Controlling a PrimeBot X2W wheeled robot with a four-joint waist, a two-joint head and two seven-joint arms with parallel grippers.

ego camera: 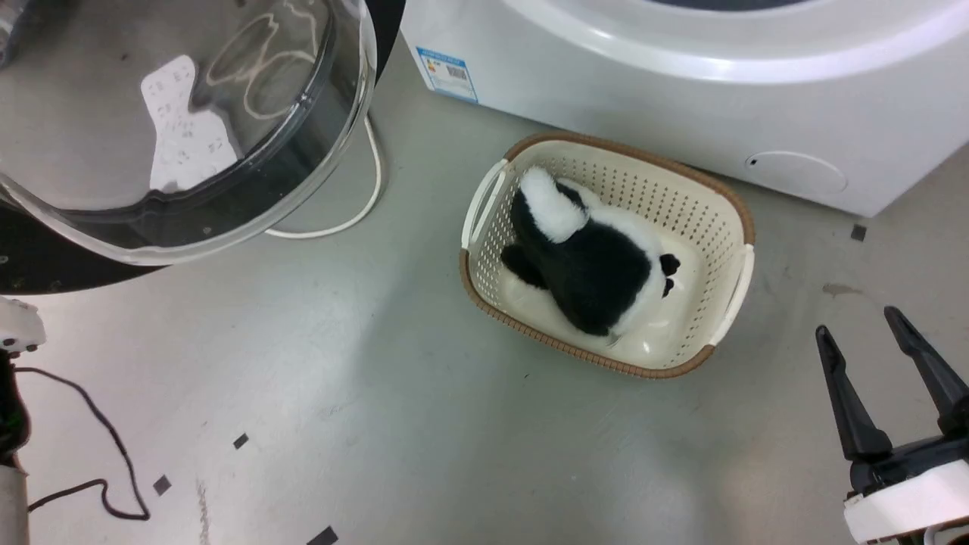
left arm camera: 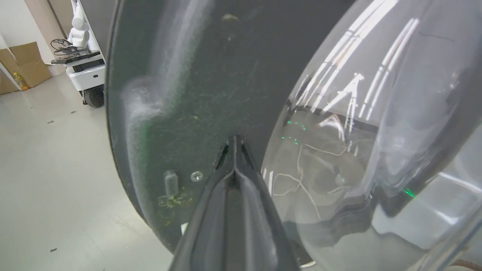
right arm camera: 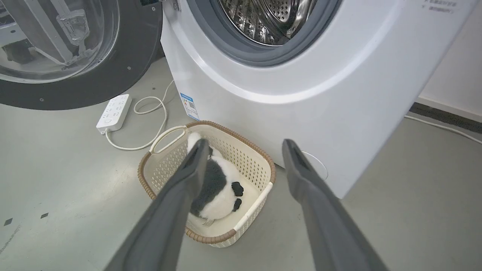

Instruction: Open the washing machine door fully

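Observation:
The washing machine door [ego camera: 45, 265] stands swung open at the upper left, its clear glass bowl [ego camera: 189, 113] bulging toward me. In the left wrist view my left gripper [left arm camera: 234, 141] is shut, empty, with its tips right at the black inner face of the door [left arm camera: 196, 75], beside the bowl [left arm camera: 357, 131]. The white washing machine [ego camera: 643, 98] runs along the top. The right wrist view shows its steel drum [right arm camera: 271, 19], grey gasket [right arm camera: 241, 52] and the open door [right arm camera: 124, 67] to the left. My right gripper [ego camera: 856, 319] hangs open at the lower right, well away from both, above the floor [right arm camera: 244, 142].
A cream basket [ego camera: 727, 197] holding a black-and-white plush [ego camera: 598, 265] sits on the floor before the machine. A white power strip [right arm camera: 113, 113] and its cable [ego camera: 375, 174] lie under the door. A black cable [ego camera: 113, 446] trails at lower left. A wheeled unit [left arm camera: 84, 71] and boxes [left arm camera: 26, 64] stand beyond.

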